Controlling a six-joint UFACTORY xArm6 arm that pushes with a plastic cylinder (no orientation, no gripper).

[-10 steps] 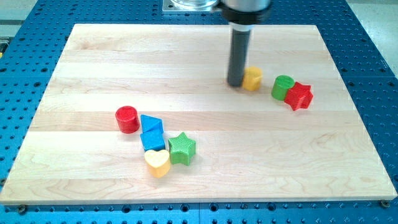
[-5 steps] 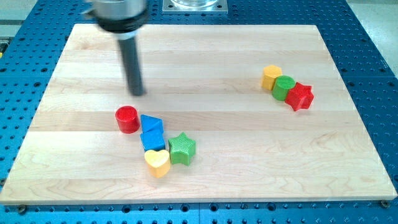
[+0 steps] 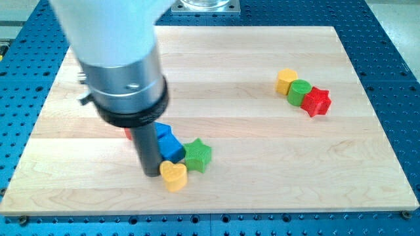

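Note:
My tip (image 3: 152, 173) rests on the wooden board at the view's lower left, touching the left side of the yellow heart block (image 3: 174, 176). Two blue blocks (image 3: 169, 143) sit just right of the rod, with the green star block (image 3: 197, 156) beside them. Only a sliver of the red cylinder (image 3: 128, 134) shows behind the rod; the arm hides the rest. At the view's right, a yellow block (image 3: 285, 81), a green cylinder (image 3: 300, 92) and a red star block (image 3: 316, 101) lie in a touching diagonal row.
The wooden board (image 3: 262, 164) lies on a blue perforated table (image 3: 394, 52). A metal mount (image 3: 205, 5) shows at the view's top centre. The arm's large body covers the board's upper left.
The rod swept from the board's upper right to its lower left, leaving the yellow block against the green cylinder. The blue blocks, green star and yellow heart have shifted slightly right.

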